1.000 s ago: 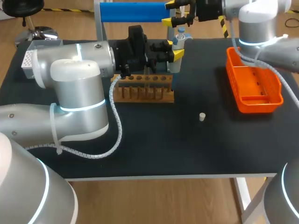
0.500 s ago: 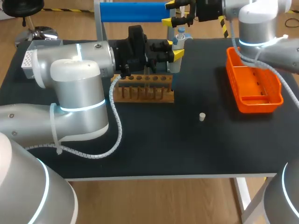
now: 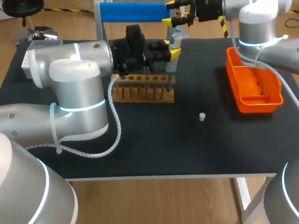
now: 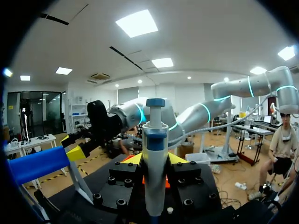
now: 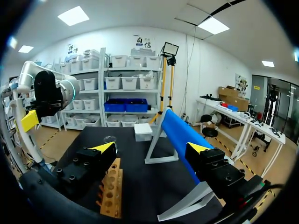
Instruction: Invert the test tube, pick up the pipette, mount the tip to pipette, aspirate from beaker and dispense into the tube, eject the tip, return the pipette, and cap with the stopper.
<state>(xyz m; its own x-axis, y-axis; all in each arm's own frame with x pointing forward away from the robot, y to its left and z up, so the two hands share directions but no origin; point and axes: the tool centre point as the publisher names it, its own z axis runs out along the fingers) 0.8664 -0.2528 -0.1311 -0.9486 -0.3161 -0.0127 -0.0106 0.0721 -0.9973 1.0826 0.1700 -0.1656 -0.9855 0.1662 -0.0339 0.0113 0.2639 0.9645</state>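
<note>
**Left gripper** (image 4: 155, 161): fingers (image 4: 132, 160) closed from two sides on the pipette (image 4: 154, 158), yellow tips pressed against its white barrel.

**Pipette:** long axis upright, blue plunger cap uppermost. Its lower end is hidden below the finger blocks in the left wrist view. In the head view the pipette (image 3: 176, 36) is held by the left gripper (image 3: 170, 49) over the far part of the table (image 3: 187, 149), just behind the right end of the wooden tube rack (image 3: 145, 88).

**Right gripper** (image 5: 151, 149): fingers spread wide, holding and touching nothing. The blue bar (image 5: 180, 135) of the stand runs out ahead of it, with the wooden tube rack (image 5: 112, 189) below and beside one finger. In the head view the right gripper (image 3: 169, 13) sits at the table's far edge, beside the end of the blue bar (image 3: 133, 11).

**Stopper** (image 3: 202, 116): small, pale, standing alone on the black table, well apart from both grippers.

**Orange tray** (image 3: 254, 100): on the right side of the table.
</note>
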